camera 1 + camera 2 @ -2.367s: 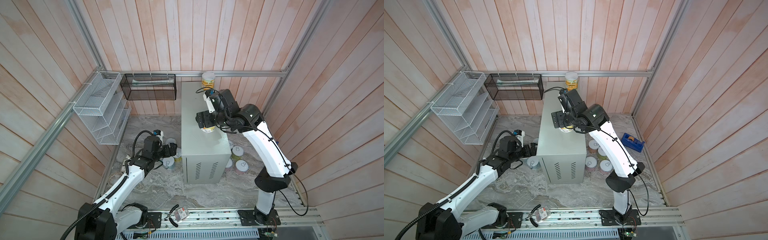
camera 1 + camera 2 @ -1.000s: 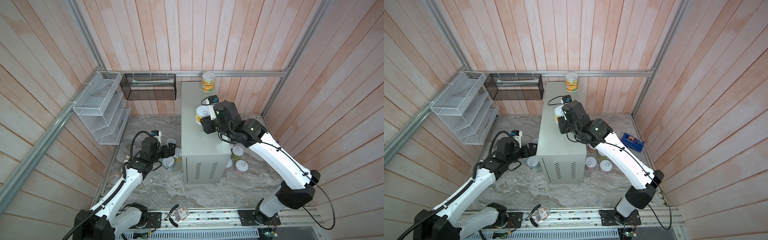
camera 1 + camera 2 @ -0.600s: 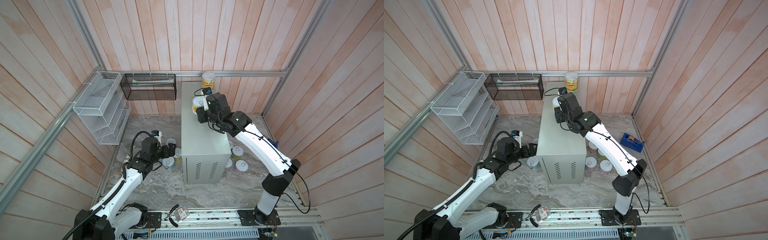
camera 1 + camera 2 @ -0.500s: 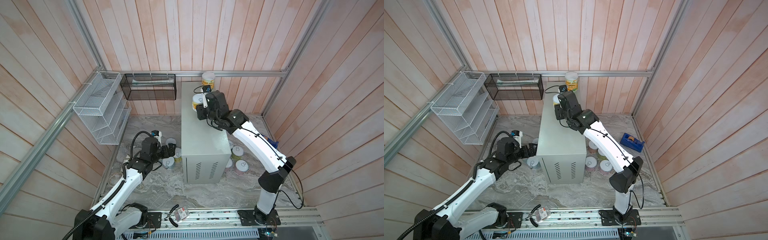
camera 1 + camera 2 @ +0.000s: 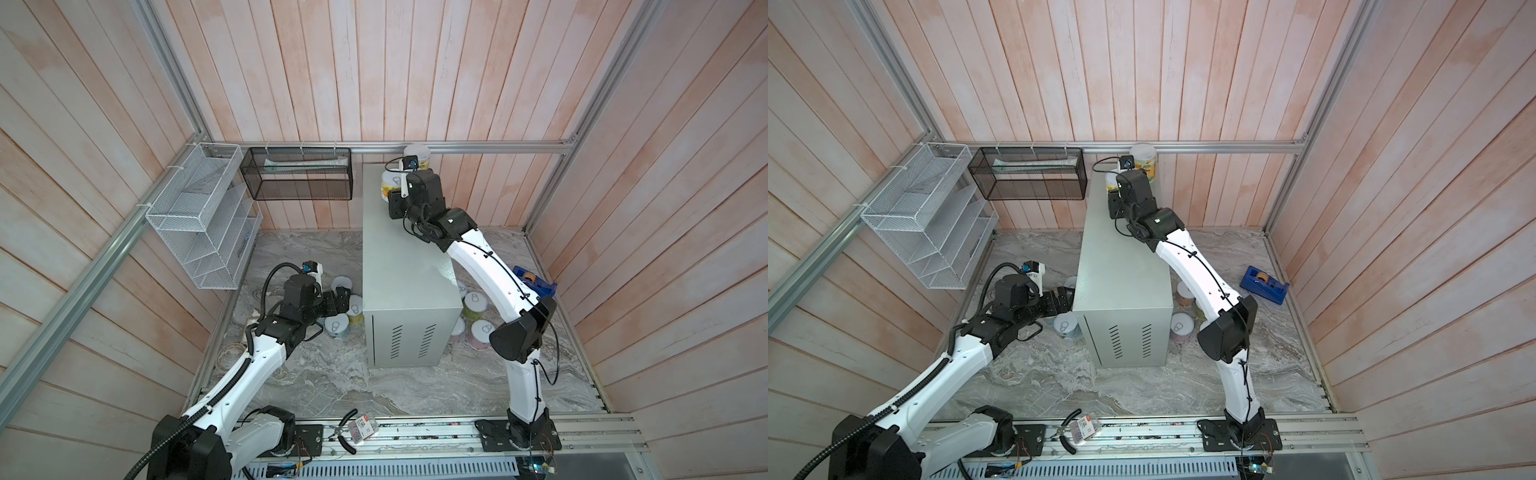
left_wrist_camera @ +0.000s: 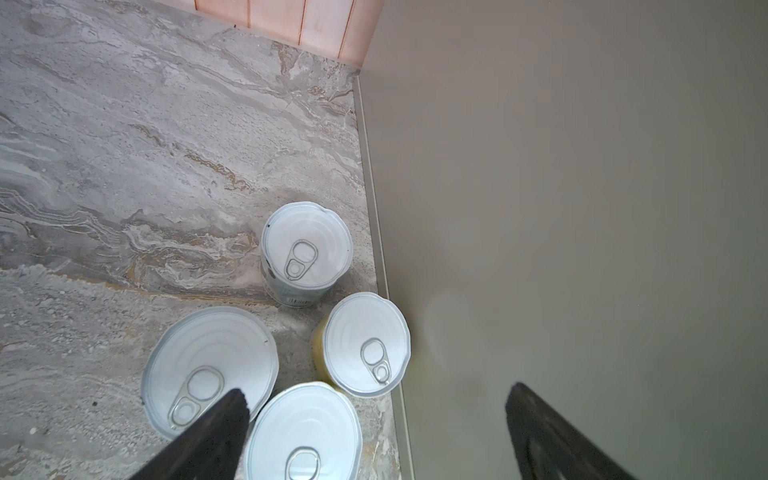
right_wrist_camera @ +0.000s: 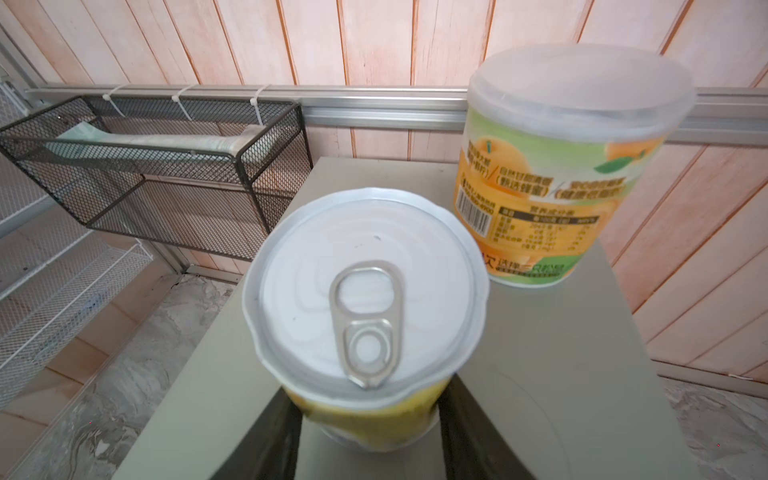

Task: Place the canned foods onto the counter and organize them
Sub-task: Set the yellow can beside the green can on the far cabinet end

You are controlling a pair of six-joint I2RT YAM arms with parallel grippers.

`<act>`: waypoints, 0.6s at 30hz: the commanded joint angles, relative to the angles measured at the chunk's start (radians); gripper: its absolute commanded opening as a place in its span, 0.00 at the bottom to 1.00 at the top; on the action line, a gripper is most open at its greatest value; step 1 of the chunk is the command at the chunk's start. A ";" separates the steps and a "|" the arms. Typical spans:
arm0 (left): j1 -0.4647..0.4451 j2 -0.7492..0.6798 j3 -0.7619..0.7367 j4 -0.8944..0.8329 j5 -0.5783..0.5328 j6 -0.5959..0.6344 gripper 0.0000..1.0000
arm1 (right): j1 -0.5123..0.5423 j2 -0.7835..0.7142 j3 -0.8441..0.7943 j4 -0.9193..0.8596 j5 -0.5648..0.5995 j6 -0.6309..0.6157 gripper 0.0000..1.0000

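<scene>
A: The yellow-labelled tin (image 7: 365, 291) sits clamped in the right fingers (image 7: 266, 449) over the back end of the bench (image 7: 540, 353), just beside the orange-labelled can (image 7: 561, 166).
B: Released tilted, it could knock that can. The left fingers (image 6: 208, 436) gape empty above the floor tins (image 6: 307, 249).

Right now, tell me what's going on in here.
The right gripper is shut on a yellow-labelled can at the back of the counter top, next to an orange-labelled tub. The left gripper hangs open above four cans standing on the marble floor beside the counter, gripping none.
</scene>
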 commanded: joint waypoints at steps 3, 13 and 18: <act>0.011 0.005 -0.008 0.018 0.003 0.008 0.98 | -0.022 0.078 0.094 0.039 -0.050 0.012 0.51; 0.014 0.022 -0.004 0.021 0.013 -0.007 0.98 | -0.046 0.159 0.191 0.069 -0.086 0.042 0.51; 0.014 0.027 0.002 0.021 0.010 -0.013 0.98 | -0.075 0.173 0.195 0.093 -0.140 0.084 0.45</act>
